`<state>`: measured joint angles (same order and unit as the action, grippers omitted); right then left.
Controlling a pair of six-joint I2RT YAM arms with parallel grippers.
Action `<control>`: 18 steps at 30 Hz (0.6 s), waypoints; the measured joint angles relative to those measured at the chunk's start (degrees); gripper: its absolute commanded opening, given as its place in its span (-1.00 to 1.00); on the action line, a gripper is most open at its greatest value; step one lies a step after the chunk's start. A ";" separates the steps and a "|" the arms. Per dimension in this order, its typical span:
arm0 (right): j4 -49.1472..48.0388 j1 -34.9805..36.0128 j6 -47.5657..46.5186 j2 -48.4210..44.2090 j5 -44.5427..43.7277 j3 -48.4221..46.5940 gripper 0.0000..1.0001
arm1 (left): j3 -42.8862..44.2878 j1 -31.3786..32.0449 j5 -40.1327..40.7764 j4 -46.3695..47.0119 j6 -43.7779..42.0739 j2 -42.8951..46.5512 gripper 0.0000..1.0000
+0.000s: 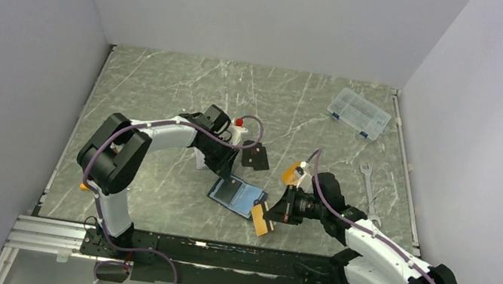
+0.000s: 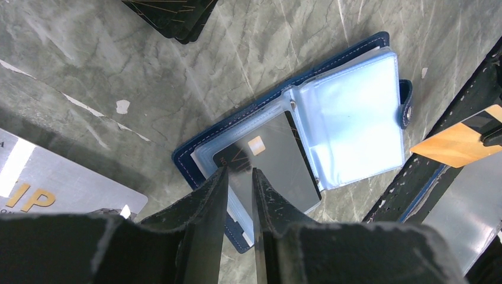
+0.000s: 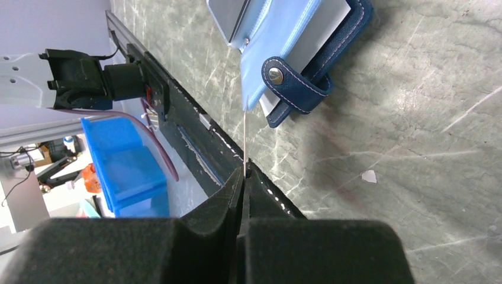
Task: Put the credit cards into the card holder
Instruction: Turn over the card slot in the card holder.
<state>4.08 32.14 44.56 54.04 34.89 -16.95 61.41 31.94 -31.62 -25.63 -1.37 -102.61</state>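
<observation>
While right gripper (image 3: 244, 168) pinches the orange-gold plastic card (image 2: 453, 145), we must feed it level into the navy leather holder (image 2: 184, 160), left gripper (image 2: 240, 174) barely parted

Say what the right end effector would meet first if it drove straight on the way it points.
Probably the card holder: the orange card pinched in the right end effector aims at its pale sleeve beside the snap tab. Depth unclear.
</observation>
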 measured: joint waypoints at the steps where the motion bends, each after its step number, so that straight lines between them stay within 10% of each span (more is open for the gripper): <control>1: 0.00 -0.09 -0.02 0.00 0.11 0.00 -1.00 | 0.00 0.02 0.00 0.00 0.00 0.00 -0.46; 18: 0.37 -0.57 -0.92 1.20 0.79 0.02 -1.00 | 0.00 0.02 0.00 -0.37 -0.11 0.00 -0.49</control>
<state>4.45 31.57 43.64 55.24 35.68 -16.93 61.41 31.97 -31.62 -26.00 -1.48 -102.61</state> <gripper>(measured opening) 0.009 0.261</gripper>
